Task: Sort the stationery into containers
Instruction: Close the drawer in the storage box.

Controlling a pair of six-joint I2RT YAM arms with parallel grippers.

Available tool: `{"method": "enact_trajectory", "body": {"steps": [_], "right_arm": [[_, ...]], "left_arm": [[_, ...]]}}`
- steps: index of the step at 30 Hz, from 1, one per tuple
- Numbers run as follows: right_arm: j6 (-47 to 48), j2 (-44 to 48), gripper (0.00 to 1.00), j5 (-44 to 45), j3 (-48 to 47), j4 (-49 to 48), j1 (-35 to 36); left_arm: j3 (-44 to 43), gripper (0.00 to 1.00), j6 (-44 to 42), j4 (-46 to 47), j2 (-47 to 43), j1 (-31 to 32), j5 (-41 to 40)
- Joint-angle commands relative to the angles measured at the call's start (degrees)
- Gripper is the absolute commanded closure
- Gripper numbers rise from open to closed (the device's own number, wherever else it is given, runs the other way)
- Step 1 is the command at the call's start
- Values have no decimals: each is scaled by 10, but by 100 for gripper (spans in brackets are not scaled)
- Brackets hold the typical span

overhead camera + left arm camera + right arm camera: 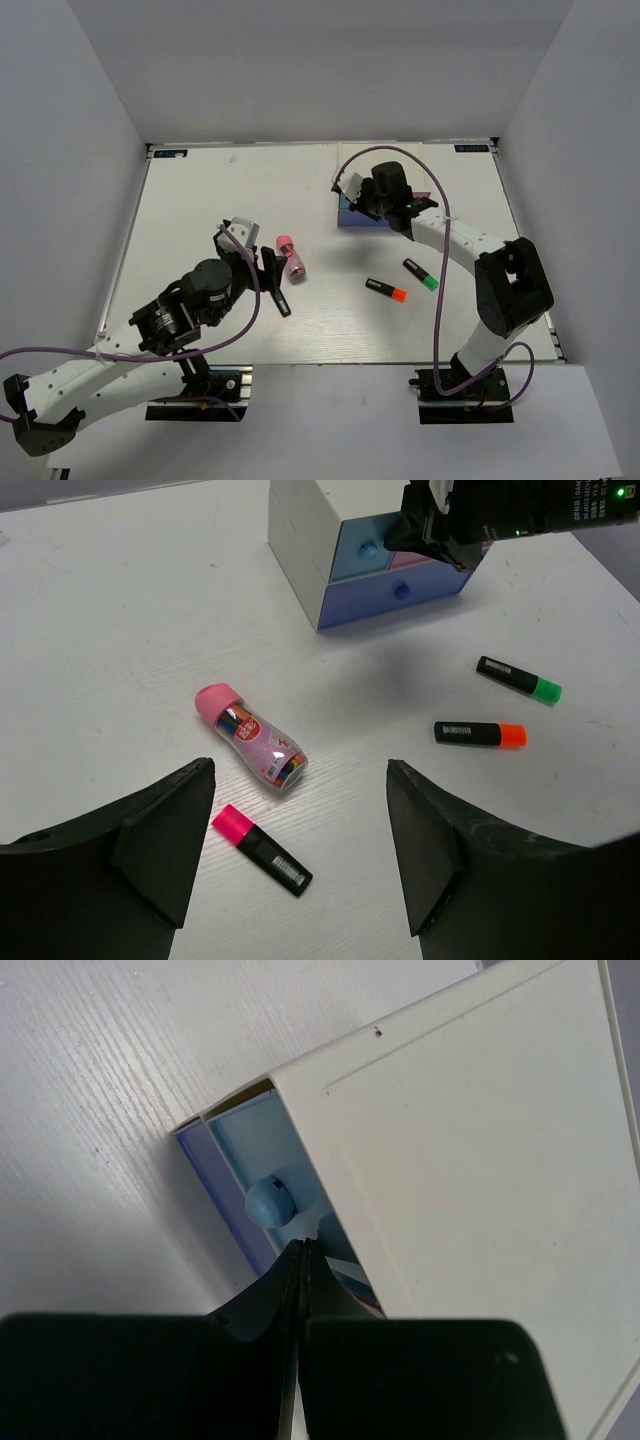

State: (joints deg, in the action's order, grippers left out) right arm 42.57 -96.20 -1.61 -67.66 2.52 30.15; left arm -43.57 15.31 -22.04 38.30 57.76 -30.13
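The pink-capped bottle [250, 735] lies on its side near mid-table with the pink marker [262, 849] just beside it. Both lie below the left gripper [300, 780], whose fingers are spread wide. The orange marker [480, 734] and green marker [518, 678] lie apart to the right.

Beyond them stands the white organiser [300, 540]. The right gripper [302, 1250], fingers pressed together and holding nothing, points at the organiser's pale blue drawer [260, 1150], just beside the knob [268, 1201]. The right arm's forearm passes near the green marker.

The bottle and markers lie well in from the table's [200, 200] edges.
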Motion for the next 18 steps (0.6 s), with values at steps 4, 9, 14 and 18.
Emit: {"method": "enact_trajectory", "body": {"steps": [4,9,14,18], "right_arm": [[1,40,100,-57,-6,30,2],[-55,117,79,-84,47,25,-5],[-214,188,10,-53,88,26,-5],[-313,210,10,-28,104,34,-12]], "left_arm": [[-2,20,0,2,-11,-2,7],[-2,20,0,2,-11,-2,12],[-2,19,0,2,-11,-2,12],[-2,19,0,2,-11,-2,17]]}}
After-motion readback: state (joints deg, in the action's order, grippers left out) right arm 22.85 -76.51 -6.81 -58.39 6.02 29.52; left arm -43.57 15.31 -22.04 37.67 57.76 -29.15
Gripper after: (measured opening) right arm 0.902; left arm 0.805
